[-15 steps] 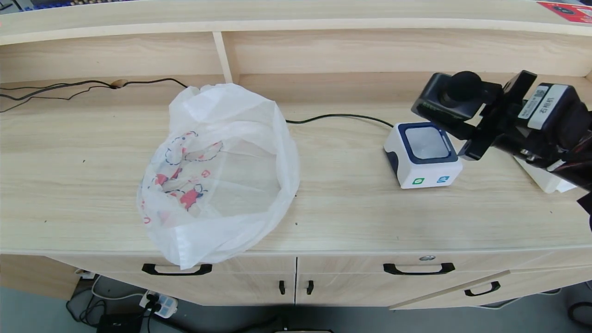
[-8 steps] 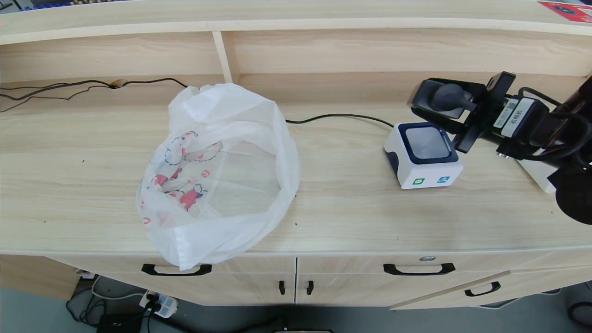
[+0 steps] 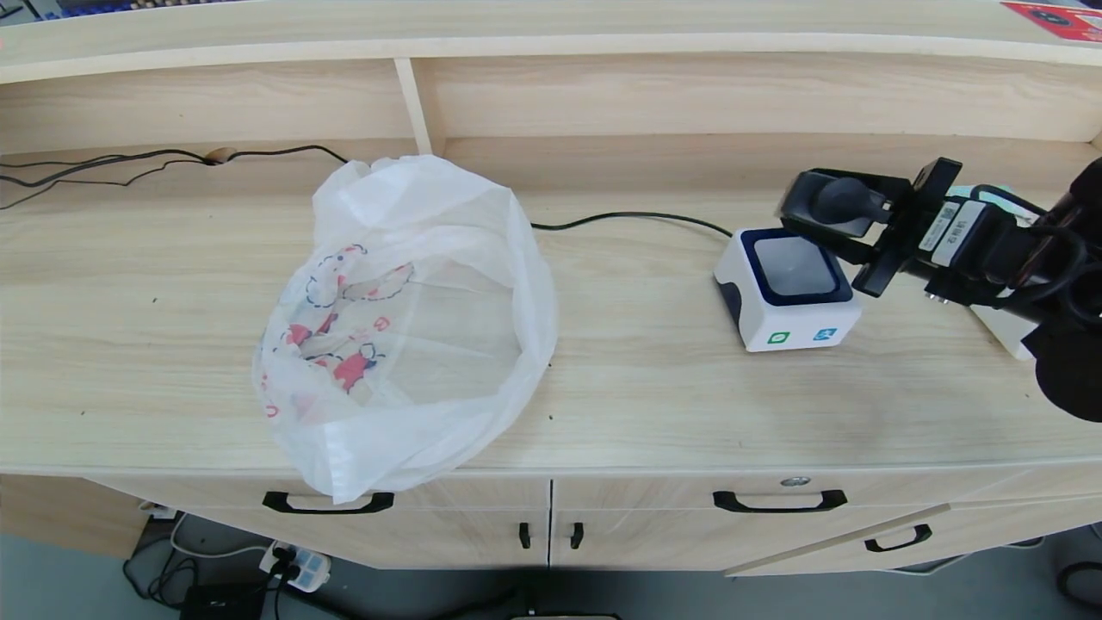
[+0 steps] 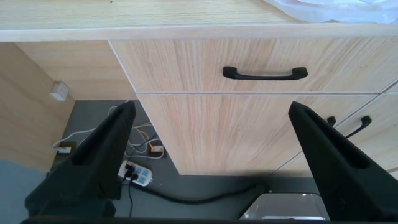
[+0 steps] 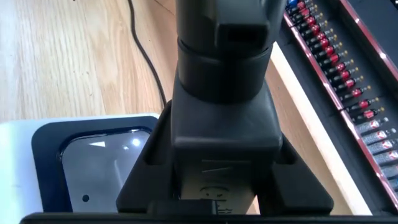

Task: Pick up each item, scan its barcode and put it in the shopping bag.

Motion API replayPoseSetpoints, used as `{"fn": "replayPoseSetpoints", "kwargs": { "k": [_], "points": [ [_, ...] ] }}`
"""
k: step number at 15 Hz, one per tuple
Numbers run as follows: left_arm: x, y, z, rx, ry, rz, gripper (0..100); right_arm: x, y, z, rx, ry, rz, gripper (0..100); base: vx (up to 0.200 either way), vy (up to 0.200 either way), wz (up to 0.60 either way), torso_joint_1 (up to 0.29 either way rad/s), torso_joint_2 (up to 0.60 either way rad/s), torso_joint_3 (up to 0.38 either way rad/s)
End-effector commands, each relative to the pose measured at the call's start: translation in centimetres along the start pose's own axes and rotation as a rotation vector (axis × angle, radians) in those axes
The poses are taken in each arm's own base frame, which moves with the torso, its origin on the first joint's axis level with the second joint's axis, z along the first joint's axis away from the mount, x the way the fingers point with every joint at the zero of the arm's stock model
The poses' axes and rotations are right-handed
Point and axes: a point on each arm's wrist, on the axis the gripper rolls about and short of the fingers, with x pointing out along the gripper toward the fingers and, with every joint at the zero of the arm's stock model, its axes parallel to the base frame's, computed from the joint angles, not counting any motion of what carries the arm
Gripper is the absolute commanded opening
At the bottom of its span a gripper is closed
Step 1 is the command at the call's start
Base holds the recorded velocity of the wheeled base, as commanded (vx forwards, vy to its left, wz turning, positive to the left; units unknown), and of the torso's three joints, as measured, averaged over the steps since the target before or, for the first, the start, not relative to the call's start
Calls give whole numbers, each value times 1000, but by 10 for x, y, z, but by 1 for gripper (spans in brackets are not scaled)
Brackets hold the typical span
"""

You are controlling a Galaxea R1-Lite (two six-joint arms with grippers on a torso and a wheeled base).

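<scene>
Above the white cube scanner [image 3: 788, 288] hung the dark round-capped square-bodied item [image 3: 846, 200], clamped in the right gripper [image 3: 816, 219], lowered closer than a second earlier: scan likely underway. White plastic shopping bag [image 3: 405, 319] lay well apart; left gripper [image 4: 211, 115] gaped empty.

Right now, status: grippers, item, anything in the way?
Right gripper shut on dark item, over scanner. Left gripper open, low by drawers. Bag open, left of scanner.
</scene>
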Motion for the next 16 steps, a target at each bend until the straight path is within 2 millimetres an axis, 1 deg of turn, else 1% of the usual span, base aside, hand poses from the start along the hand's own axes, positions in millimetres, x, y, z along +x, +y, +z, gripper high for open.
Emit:
{"fn": "replayPoseSetpoints", "kwargs": {
  "k": [1, 4, 5, 8, 10, 11, 12, 13, 15, 16],
  "points": [
    [0, 0, 0, -2, -1, 1, 100, -1, -1, 3, -2, -2, -2, 0, 0, 0, 0, 0, 0, 0],
    [0, 0, 0, -9, 1, 0, 100, -4, -8, 13, 4, -3, -18, 0, 0, 0, 0, 0, 0, 0],
    [0, 0, 0, -11, 1, 2, 100, -9, -6, 18, 38, 26, -29, 0, 0, 0, 0, 0, 0, 0],
    [0, 0, -1, -22, 7, 3, 100, -21, 6, 46, 146, 71, -46, 0, 0, 0, 0, 0, 0, 0],
    [0, 0, -1, -32, 9, 3, 100, -26, 16, 80, 225, 57, -34, 0, 0, 0, 0, 0, 0, 0],
    [0, 0, -1, -32, 9, 3, 100, -25, 21, 91, 275, 50, -27, 0, 0, 0, 0, 0, 0, 0],
    [0, 0, -1, -32, 9, 3, 100, -20, 22, 108, 363, 35, -55, 0, 0, 0, 0, 0, 0, 0],
    [0, 0, -1, -32, 9, 3, 100, -15, 20, 119, 436, 30, -94, 0, 0, 0, 0, 0, 0, 0],
    [0, 0, -1, -32, 9, 3, 100, -5, 11, 133, 535, 8, -163, 0, 0, 0, 0, 0, 0, 0],
    [0, 0, -1, -37, 9, 3, 100, -2, 9, 138, 584, 2, -180, 0, 0, 0, 0, 0, 0, 0]
  ]
}}
